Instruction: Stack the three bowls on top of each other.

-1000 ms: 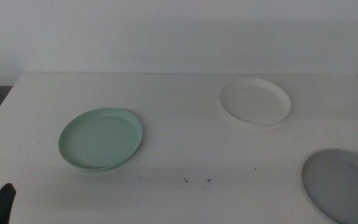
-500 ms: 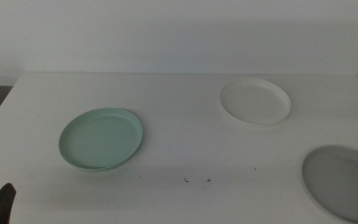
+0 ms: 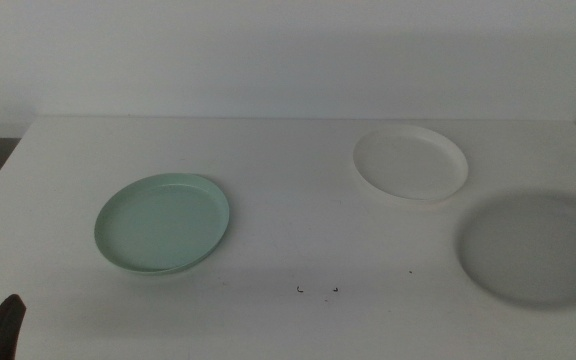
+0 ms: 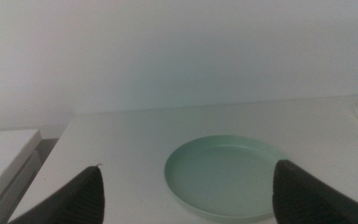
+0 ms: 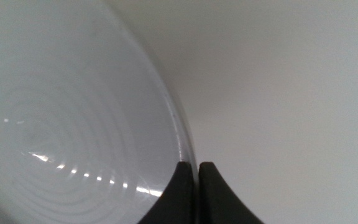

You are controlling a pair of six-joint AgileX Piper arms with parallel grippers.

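right fingers [image 5: 197, 177] pinch smooth grey bowl [image 3: 533, 250] rim | left fingers [image 4: 185, 199] spread, near round mint bowl [image 4: 225, 176]

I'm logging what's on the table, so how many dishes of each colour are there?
Green bowl: 1
White bowl: 1
Grey bowl: 1, its rim pinched in the right claw
Total: 3

Three unstacked bowls [image 3: 162, 222] [image 3: 410, 162] [image 3: 533, 248], well apart
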